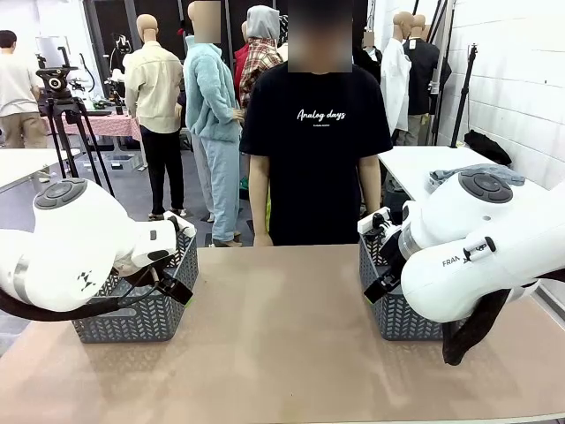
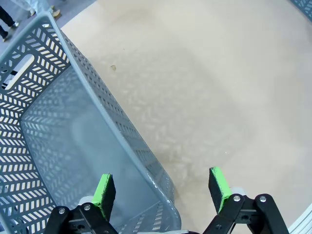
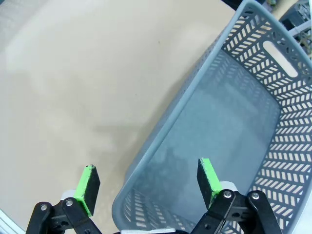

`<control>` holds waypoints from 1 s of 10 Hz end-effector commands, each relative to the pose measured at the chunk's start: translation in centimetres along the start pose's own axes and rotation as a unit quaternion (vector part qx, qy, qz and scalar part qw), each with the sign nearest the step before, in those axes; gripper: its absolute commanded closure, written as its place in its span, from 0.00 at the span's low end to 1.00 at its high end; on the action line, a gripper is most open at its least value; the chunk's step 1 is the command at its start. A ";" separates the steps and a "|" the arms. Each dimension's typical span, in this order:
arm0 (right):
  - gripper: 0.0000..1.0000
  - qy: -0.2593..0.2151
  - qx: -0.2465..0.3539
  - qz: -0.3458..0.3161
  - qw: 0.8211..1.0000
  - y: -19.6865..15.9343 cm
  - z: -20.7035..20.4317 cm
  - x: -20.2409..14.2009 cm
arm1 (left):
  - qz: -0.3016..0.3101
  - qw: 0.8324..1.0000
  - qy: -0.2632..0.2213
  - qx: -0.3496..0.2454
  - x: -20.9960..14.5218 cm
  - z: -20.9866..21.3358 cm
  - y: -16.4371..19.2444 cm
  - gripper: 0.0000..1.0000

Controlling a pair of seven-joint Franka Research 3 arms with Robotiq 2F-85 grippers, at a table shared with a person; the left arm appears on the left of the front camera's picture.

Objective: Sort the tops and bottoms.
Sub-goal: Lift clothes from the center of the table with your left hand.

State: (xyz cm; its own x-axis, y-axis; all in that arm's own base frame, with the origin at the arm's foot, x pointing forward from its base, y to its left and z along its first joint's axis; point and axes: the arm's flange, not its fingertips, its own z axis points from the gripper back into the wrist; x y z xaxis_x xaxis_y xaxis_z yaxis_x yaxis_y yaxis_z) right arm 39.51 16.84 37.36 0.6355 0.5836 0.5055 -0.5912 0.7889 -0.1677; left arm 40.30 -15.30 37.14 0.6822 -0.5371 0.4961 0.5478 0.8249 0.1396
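The tops and bottoms are not on the tan table or in either basket. My left gripper [image 2: 163, 187] is open and hangs straddling the near rim of a grey lattice basket [image 2: 97, 92], one green pad over the basket's bare floor and the other over the tan table. My right gripper [image 3: 148, 180] is open in the same way over the rim of a second grey basket [image 3: 195, 97], whose floor also shows bare. Nothing sits between either pair of fingers.
The two baskets stand at the table's left [image 1: 132, 322] and right [image 1: 397, 322], partly behind my white arms. A person in a black T-shirt [image 1: 316, 150] stands at the far edge, arms down. The tan tabletop [image 1: 282, 336] stretches between the baskets.
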 end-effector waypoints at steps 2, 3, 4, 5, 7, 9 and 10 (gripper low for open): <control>0.00 0.000 0.000 -0.001 1.000 0.0 0.0 0.0 | 0.001 1.000 0.000 0.000 0.0 0.0 0.1 0.00; 0.00 0.000 0.000 -0.001 1.000 0.0 0.0 0.0 | 0.001 1.000 0.000 0.000 0.0 0.0 0.1 0.00; 0.00 0.000 0.000 -0.001 1.000 0.0 0.0 0.0 | 0.001 1.000 0.000 0.000 0.0 0.0 0.1 0.00; 0.00 0.000 0.000 -0.001 1.000 0.0 0.0 0.0 | 0.001 1.000 0.000 0.000 0.0 0.0 0.1 0.00; 0.00 0.000 0.000 -0.001 1.000 0.0 0.0 0.0 | 0.001 1.000 0.000 0.000 0.0 0.0 0.1 0.00; 0.00 0.000 0.000 -0.001 1.000 0.0 0.0 0.0 | 0.001 1.000 0.000 0.000 0.0 0.0 0.1 0.00; 0.00 0.000 0.000 -0.001 1.000 0.0 0.0 0.0 | 0.001 1.000 0.000 0.000 0.0 0.0 0.1 0.00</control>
State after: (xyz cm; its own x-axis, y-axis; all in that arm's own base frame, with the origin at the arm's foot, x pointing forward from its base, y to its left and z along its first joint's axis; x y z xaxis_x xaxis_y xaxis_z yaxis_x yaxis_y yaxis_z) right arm 39.51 16.84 37.36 0.6355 0.5837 0.5055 -0.5912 0.7889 -0.1677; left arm 40.30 -15.31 37.14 0.6821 -0.5372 0.4961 0.5480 0.8247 0.1397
